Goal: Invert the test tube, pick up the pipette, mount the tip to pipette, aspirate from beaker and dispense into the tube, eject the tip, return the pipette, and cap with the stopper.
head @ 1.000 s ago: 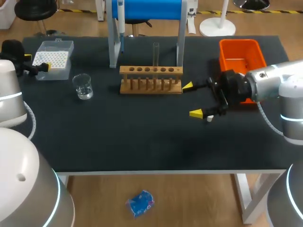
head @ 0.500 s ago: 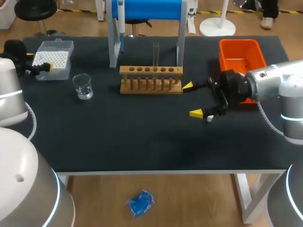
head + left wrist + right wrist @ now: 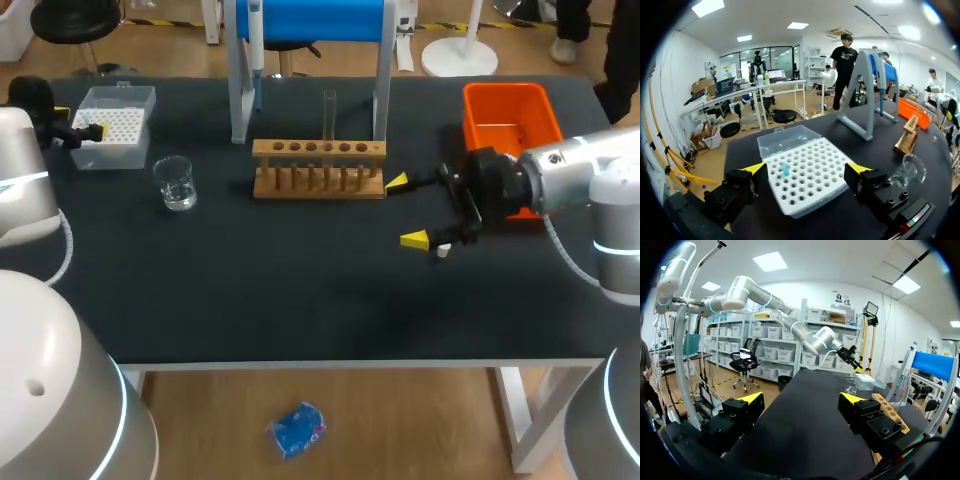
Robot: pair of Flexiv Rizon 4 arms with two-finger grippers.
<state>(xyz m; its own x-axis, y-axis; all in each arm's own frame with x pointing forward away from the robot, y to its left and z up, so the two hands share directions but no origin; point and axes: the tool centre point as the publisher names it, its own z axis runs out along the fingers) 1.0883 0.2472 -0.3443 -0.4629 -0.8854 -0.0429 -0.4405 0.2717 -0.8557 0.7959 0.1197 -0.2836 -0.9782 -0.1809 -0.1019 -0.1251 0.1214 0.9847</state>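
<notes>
Since the earlier frames, the left gripper [image 3: 88,128] has edged toward the worktop's far left corner. Its fingers are spread wide beside the tip box [image 3: 120,118]. Next come the beaker [image 3: 175,183], the pipette [image 3: 255,40] hanging at the far edge, and the test tube [image 3: 329,110] upright in its wooden rack [image 3: 318,168]. The right gripper [image 3: 405,210], spread and empty, sits just right of the rack. A low left finger could shove the tip box askew. A pale speck [image 3: 443,251] nearby may be the stopper, but it is too small to tell.

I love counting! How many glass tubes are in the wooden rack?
1. The test tube stands upright in a middle hole of the wooden rack; I see no others.
</notes>
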